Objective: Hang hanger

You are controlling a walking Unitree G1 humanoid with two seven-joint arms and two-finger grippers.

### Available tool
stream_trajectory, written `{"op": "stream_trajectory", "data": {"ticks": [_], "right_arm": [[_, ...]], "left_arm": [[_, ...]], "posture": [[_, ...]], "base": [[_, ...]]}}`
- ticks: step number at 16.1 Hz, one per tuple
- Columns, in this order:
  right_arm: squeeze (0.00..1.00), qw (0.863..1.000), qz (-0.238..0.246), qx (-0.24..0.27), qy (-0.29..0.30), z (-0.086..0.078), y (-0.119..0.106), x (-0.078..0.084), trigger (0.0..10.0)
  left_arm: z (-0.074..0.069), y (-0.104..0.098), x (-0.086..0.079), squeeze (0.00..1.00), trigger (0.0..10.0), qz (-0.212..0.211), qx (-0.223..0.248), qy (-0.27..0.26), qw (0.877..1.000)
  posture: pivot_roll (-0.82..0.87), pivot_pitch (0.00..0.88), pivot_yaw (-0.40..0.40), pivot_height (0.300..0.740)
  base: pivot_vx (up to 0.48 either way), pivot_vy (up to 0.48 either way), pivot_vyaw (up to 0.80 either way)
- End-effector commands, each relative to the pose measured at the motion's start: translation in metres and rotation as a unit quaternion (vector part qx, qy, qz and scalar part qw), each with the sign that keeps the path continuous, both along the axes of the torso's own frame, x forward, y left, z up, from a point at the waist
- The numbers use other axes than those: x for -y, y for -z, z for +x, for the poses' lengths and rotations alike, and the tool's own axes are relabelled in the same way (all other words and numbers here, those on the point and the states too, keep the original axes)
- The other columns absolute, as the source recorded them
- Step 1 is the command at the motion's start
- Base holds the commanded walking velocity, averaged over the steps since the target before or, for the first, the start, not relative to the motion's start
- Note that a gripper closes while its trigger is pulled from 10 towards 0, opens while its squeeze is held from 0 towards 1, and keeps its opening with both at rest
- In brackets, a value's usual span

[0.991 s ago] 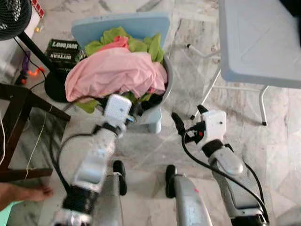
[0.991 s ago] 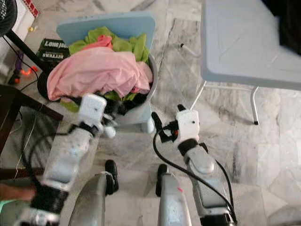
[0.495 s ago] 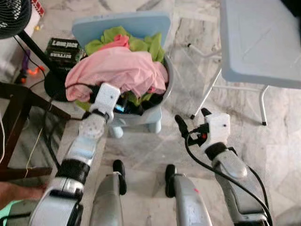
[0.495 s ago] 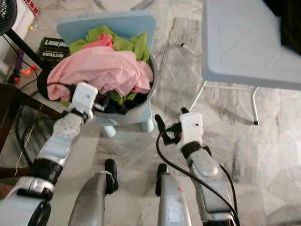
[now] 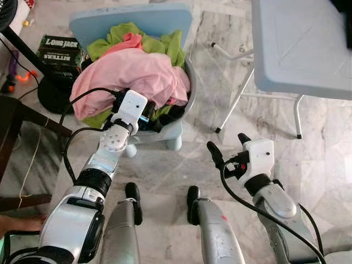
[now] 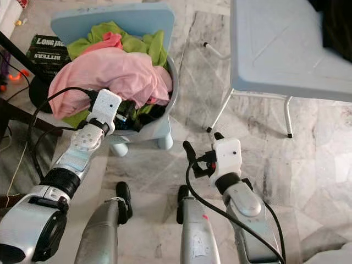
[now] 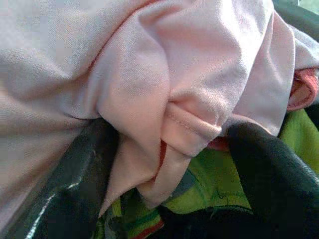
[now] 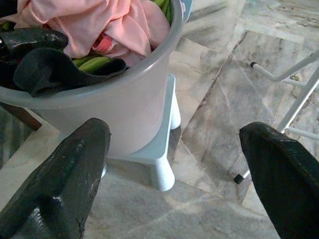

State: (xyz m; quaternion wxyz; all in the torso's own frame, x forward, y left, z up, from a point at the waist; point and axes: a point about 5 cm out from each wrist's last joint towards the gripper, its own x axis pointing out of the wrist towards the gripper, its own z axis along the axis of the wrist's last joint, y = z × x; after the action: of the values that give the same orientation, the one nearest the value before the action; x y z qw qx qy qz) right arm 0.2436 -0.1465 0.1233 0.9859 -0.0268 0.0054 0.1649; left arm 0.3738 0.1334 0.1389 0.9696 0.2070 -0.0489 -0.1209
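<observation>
The left gripper [image 7: 164,169], fingers spread around a fold of soft, limp pink cloth [image 5: 132,74] in the tub [image 8: 124,114], is probing for an unseen hanger, while the right gripper [image 5: 226,147] is hovering open.

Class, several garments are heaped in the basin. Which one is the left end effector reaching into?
The large pale pink garment on top; the left end effector straddles its fold, while the green garment lies behind and beneath.

pink cloth [image 7: 149,89] fold between spread pincer fingers [image 7: 271,174], green fabric [image 7: 219,184] beneath
</observation>
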Motion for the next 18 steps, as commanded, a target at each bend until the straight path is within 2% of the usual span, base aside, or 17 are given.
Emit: {"op": "stream_trajectory", "data": {"ticks": [1,7,9,12,18], "right_arm": [[0.00,1.000,-0.005,-0.009,-0.002,-0.005,0.002,0.001,10.0],[0.00,1.000,-0.014,-0.006,-0.014,0.001,0.000,-0.001,10.0],[0.00,1.000,-0.016,-0.006,-0.013,0.001,0.001,0.000,10.0],[0.00,1.000,-0.015,-0.002,-0.015,0.004,0.001,-0.003,10.0],[0.00,1.000,-0.013,-0.002,-0.013,0.006,0.003,-0.006,10.0]], "left_arm": [[-0.003,0.009,0.000,0.00,0.0,0.001,-0.008,-0.004,1.000],[0.001,-0.009,-0.011,0.00,0.0,-0.013,0.065,-0.052,0.996],[0.002,-0.016,-0.008,0.00,0.0,-0.030,0.083,-0.040,0.995],[0.005,-0.014,-0.009,0.00,0.0,-0.070,0.062,-0.047,0.994],[0.007,-0.019,-0.008,0.00,0.0,-0.079,0.068,-0.028,0.994]], "posture": [[-0.23,0.508,-0.086,0.740],[-0.21,0.501,-0.085,0.740],[-0.21,0.494,-0.080,0.740],[-0.21,0.485,-0.070,0.740],[-0.19,0.482,-0.062,0.740]], "base": [[0.000,0.000,0.00],[0.000,0.000,0.00],[0.000,0.000,0.00],[0.000,0.000,0.00],[0.000,0.000,0.00]]}}
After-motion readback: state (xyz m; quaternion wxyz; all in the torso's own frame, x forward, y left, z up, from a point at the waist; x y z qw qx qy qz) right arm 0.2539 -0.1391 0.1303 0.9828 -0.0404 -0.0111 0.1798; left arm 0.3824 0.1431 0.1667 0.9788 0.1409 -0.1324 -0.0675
